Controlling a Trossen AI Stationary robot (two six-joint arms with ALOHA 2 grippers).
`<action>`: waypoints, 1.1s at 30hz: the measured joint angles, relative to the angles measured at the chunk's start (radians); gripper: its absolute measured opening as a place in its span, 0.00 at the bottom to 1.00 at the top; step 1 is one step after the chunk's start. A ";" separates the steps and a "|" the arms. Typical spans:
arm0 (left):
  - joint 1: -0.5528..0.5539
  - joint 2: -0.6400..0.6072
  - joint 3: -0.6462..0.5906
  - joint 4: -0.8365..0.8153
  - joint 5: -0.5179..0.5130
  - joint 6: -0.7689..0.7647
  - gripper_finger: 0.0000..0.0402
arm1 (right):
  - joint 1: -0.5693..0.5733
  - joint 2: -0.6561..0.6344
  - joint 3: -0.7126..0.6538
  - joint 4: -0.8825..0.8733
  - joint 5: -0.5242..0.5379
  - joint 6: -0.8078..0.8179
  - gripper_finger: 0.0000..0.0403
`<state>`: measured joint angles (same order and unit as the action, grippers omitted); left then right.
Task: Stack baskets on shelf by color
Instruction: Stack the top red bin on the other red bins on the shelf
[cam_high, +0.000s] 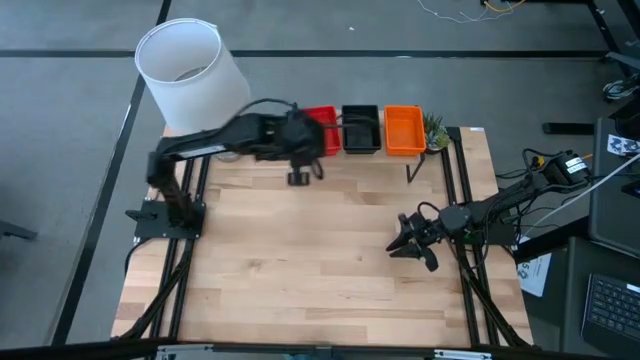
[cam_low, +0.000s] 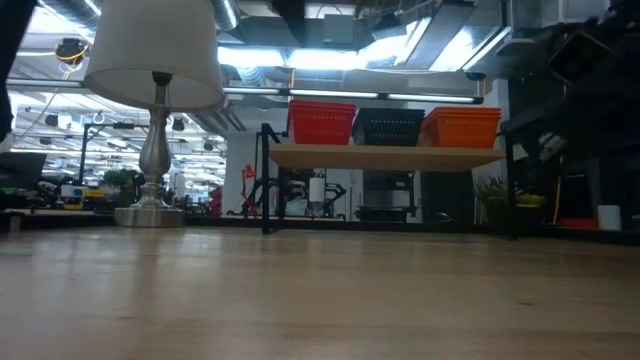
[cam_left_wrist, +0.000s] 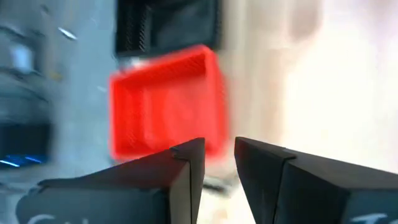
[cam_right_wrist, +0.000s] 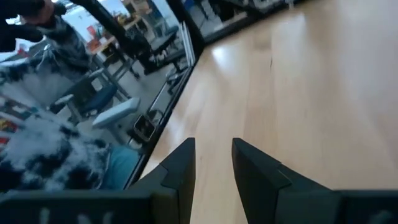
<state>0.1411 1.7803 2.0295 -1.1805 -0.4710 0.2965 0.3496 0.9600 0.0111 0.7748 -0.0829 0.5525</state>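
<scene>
A: Where are the baskets?

B: Three colours sit in a row on the shelf (cam_low: 385, 156), a low light-wood board on thin black legs at the far edge of the tabletop (cam_high: 310, 260). Seen from overhead, the red basket (cam_high: 322, 128) is nearest the lamp (cam_high: 190, 72), the black basket (cam_high: 361, 129) is in the middle, and the orange basket (cam_high: 403, 130) is farthest from the lamp, with a small green plant (cam_high: 434, 128) just beyond it. I cannot tell how many baskets are nested in each colour.

A: And the arms?

B: The left tool (cam_high: 299, 176) hangs just in front of the shelf, on the tabletop side of the red basket. Its own camera shows the red basket (cam_left_wrist: 166, 102) ahead of two dark fingers (cam_left_wrist: 186, 163) with only a narrow gap between them, holding nothing. The right tool (cam_high: 408, 241) rests well away from the shelf, out over bare tabletop towards the side opposite the lamp. Its fingers (cam_right_wrist: 181, 167) are likewise close together with a slim gap, gripping nothing.

A: Any writing or labels?

B: None that can be read on the baskets, shelf or lamp.
</scene>
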 joint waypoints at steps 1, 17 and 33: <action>-0.014 -0.027 0.001 -0.043 0.032 -0.066 0.21 | 0.000 0.000 0.002 0.014 0.009 -0.016 0.26; -0.067 -0.127 -0.405 0.342 0.200 -0.110 0.21 | 0.000 -0.007 0.027 0.028 0.012 -0.059 0.26; 0.137 -0.103 -0.458 0.390 0.246 -0.050 0.21 | 0.001 -0.002 0.026 0.008 0.029 -0.035 0.26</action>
<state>0.2779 1.6772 1.5719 -0.7907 -0.2251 0.2462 0.3504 0.9577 0.0372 0.7826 -0.0536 0.5178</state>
